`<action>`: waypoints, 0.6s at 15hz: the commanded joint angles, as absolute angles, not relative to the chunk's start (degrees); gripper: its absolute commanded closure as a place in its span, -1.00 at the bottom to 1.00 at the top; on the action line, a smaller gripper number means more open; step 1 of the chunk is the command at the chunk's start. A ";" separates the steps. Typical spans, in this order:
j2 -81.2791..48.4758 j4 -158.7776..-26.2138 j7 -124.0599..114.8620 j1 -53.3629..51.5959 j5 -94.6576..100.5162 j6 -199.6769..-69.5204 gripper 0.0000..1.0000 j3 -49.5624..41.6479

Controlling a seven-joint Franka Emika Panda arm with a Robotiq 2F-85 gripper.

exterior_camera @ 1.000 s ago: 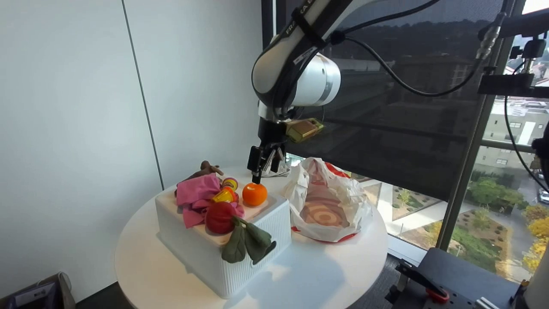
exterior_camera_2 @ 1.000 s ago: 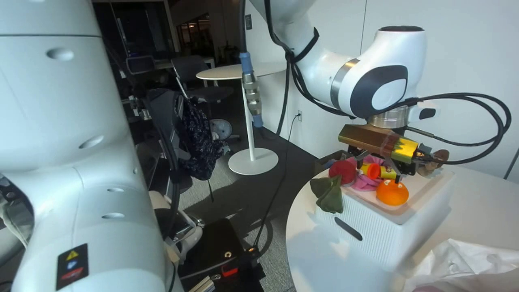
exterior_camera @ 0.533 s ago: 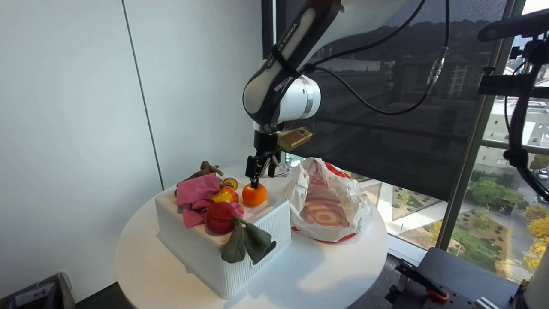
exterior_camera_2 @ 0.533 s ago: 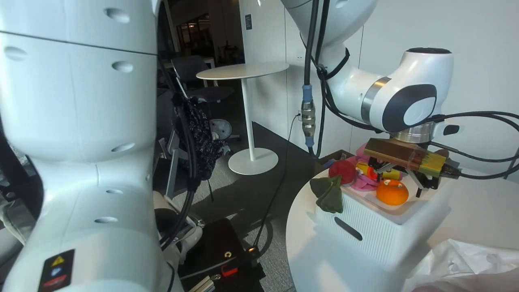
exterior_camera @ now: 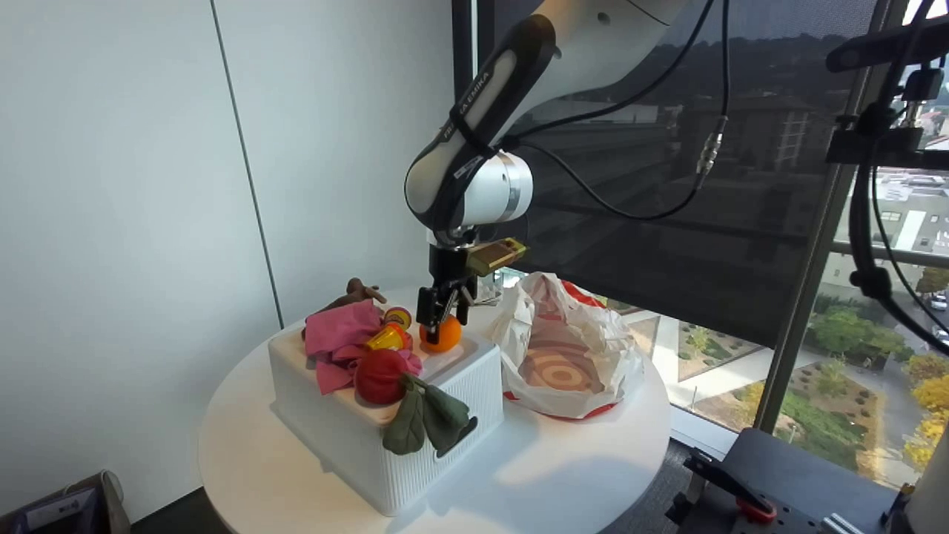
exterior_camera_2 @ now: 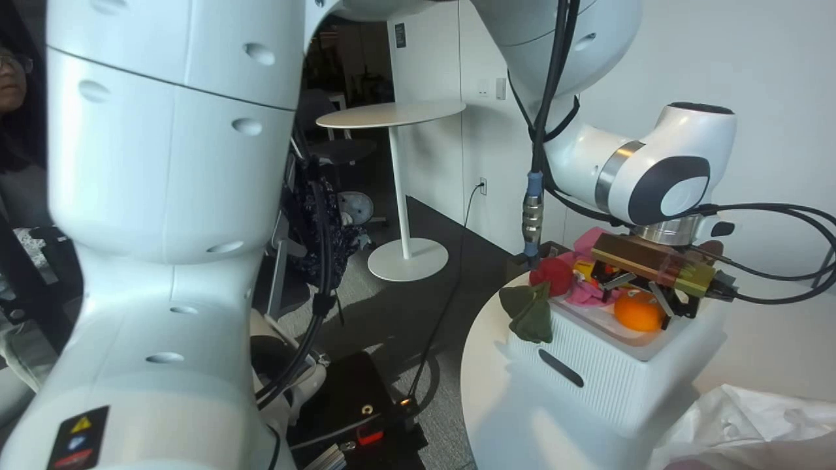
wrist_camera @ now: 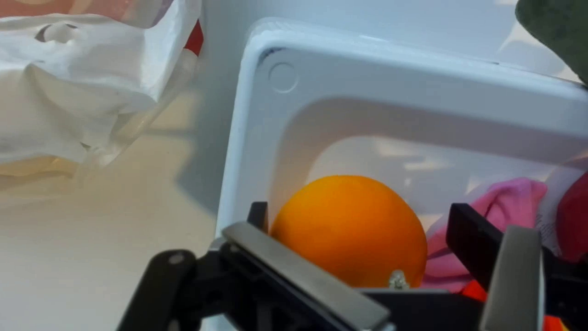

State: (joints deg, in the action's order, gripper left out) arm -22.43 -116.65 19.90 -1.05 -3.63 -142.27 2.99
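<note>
Gripper (wrist_camera: 358, 216): lower than before, jaws spread, grasping nothing.
Orange (wrist_camera: 349, 234): between the jaws.
White box (exterior_camera: 334, 430): pink cloth (exterior_camera: 341, 330) left, red ball (exterior_camera: 379, 377) near, on top in an exterior view.

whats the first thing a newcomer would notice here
Probably the vivid orange fruit, in the recessed top of a ribbed white box, between the open jaws of the gripper. Next, the red ball-like thing with big green leaves drooping over the box's edge, beside the pink cloth. Then the crumpled white bag standing open on the round table, next to the box.
</note>
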 commanded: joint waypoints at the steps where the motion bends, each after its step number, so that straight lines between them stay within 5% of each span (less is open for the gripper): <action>1: -23.96 -114.08 20.37 0.64 -3.90 -139.92 -0.50 4.74; 5: -23.18 -114.58 20.55 1.37 -4.16 -139.63 -0.08 5.07; 9: -20.67 -116.42 20.08 2.67 -3.94 -140.04 -0.06 4.22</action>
